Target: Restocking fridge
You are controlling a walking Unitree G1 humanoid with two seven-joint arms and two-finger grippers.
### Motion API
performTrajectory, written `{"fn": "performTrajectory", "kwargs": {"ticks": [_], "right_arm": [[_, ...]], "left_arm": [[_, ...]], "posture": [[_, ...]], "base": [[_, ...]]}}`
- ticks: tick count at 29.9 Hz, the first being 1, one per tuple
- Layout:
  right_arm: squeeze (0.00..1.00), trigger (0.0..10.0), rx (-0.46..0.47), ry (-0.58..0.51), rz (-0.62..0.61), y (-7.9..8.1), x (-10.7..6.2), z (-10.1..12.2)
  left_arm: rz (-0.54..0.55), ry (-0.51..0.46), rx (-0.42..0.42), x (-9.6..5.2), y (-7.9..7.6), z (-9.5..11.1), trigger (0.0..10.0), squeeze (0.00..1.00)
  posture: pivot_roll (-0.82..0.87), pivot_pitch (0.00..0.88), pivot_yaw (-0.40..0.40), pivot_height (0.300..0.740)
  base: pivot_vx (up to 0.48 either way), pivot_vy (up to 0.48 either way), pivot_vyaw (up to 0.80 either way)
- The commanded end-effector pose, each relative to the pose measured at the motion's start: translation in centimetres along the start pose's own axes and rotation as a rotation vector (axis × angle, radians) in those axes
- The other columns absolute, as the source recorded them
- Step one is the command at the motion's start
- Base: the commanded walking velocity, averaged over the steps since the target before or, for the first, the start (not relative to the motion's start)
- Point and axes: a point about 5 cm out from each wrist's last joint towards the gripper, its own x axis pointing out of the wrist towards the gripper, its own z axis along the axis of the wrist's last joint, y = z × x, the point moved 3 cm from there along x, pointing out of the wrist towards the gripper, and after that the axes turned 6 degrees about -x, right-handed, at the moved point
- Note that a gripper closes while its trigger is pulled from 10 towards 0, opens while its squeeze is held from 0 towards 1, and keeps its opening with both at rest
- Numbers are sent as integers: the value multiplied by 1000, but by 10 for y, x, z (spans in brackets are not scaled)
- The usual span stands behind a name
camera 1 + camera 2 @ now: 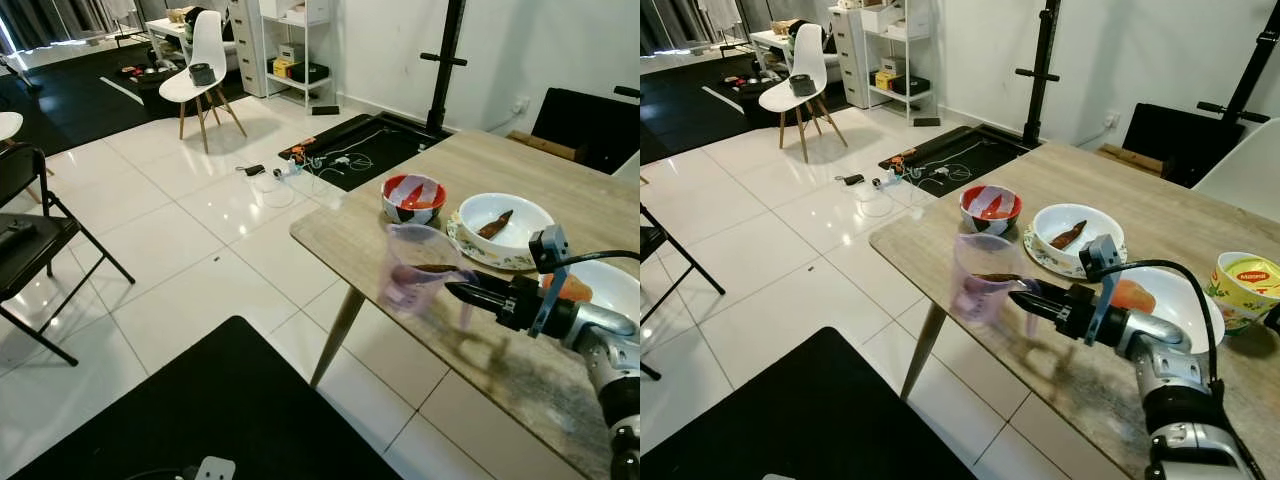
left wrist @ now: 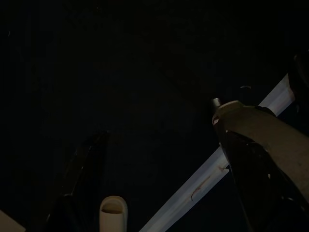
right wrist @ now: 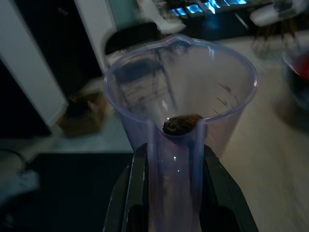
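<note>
I have the clear plastic measuring jug (image 1: 985, 278) held up off the table (image 1: 1160, 200), out over its near corner edge, roughly upright. My right gripper (image 1: 1025, 297) has its fingers (image 3: 133, 193) closed on either side of the jug's handle, which my right wrist view shows plainly, with a small brown lump sitting at the rim where the handle meets the jug.

Just behind the jug on the table is a red and white bowl (image 1: 990, 208), and beside that a white bowl (image 1: 1072, 230) on a patterned plate with a dark brown piece lying in it. Close behind my right wrist is a larger white dish (image 1: 1175, 305) holding something orange (image 1: 1132, 295). Farther to my right stands a yellow instant-noodle cup (image 1: 1245, 285). These all sit well back from the table edge, apart from the jug and the red and white bowl.

Below the jug is white tiled floor (image 1: 180, 260), and a black mat (image 1: 210, 410) lies nearest me. Across the room I see a white chair (image 1: 200, 65) with a dark item on its seat, a tangle of cables (image 1: 320, 160) on another dark mat, a black upright stand (image 1: 445, 60) against the wall, and a black folding chair (image 1: 25, 240) on my left.

My left wrist view is very dark; I make out the left gripper's (image 2: 164, 183) fingers standing apart, with nothing between them.
</note>
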Motion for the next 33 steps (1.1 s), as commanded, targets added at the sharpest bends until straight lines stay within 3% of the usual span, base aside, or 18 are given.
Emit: {"fn": "performTrajectory", "kwargs": {"ticks": [1, 5, 6, 13, 25, 33], "right_arm": [[0, 10000, -7, -98, 86, 11, 10, 18], [0, 10000, -5, -154, 224, 34, 20, 29], [0, 10000, -10, -131, 274, 44, 24, 26], [0, 10000, -28, -26, 335, 65, 40, 8], [0, 10000, 9, 33, 298, 73, 50, -4], [0, 10000, 28, 59, 291, 77, 53, -12]], "left_arm": [[-1, -5, -9, 0, -1, 0, 10000, 0], [0, -2, -10, 0, 0, -1, 10000, 0], [0, -1, -11, 0, 0, -1, 10000, 0], [4, 5, -39, 0, -1, -3, 10000, 0], [3, 12, -38, 0, -3, -5, 10000, 0], [9, 15, -28, 0, -1, -6, 10000, 0]], "posture": [[26, 0, 25, 740], [23, 0, 28, 740], [21, 0, 28, 740], [18, 0, 27, 740], [20, 0, 37, 740], [21, 0, 37, 740]], "base": [[0, 0, 0], [0, 0, 0], [0, 0, 0], [0, 0, 0], [0, 0, 0], [-248, 0, 0]]}}
